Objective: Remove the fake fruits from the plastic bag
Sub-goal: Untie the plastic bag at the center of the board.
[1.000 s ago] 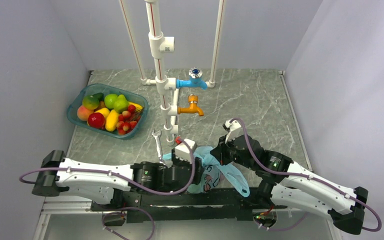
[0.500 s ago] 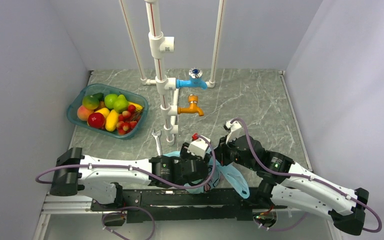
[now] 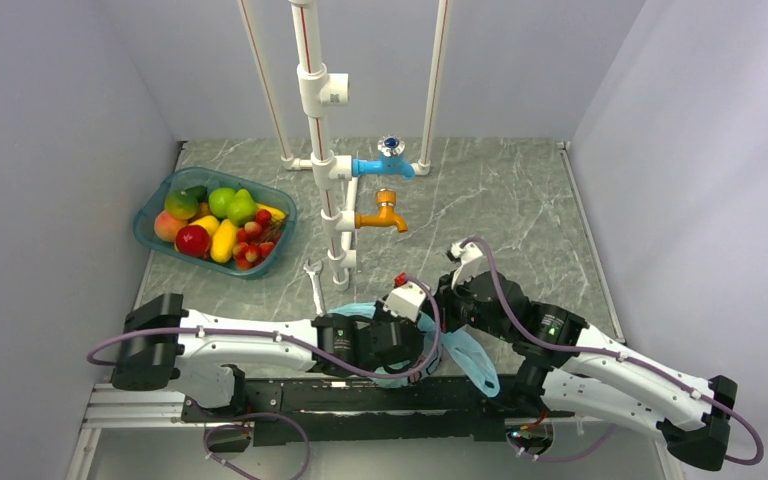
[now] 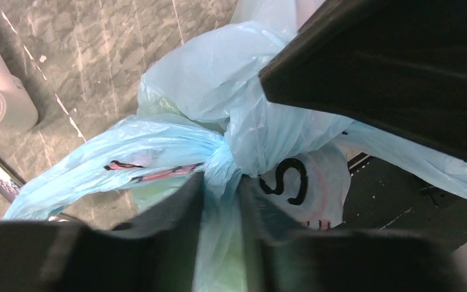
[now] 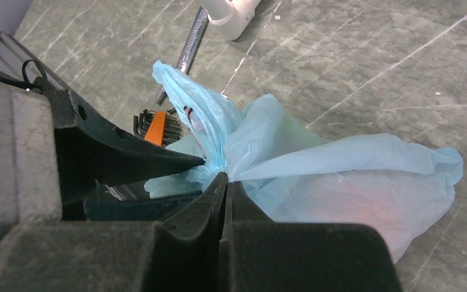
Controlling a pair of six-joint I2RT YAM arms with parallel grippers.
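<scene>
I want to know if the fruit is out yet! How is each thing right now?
plastic bag, crumpled, pinched by both pincers
fake fruits, inside the bag, showing faintly through it
left pincer, closed on a bunched fold of bag
right pincer, shut tight on the bag
basket, full of other fruit
wrench, lying flat
blue tap, no water running
orange tap, no water running

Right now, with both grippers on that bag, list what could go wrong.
1. The left gripper and right gripper pinch the plastic bag close together at its bunched neck; pulling apart could tear the thin film.
2. An orange tint shows through the film beyond the pinch; a tear might send fruit rolling.
3. The wrench lies beside the bag and could get dragged.
</scene>
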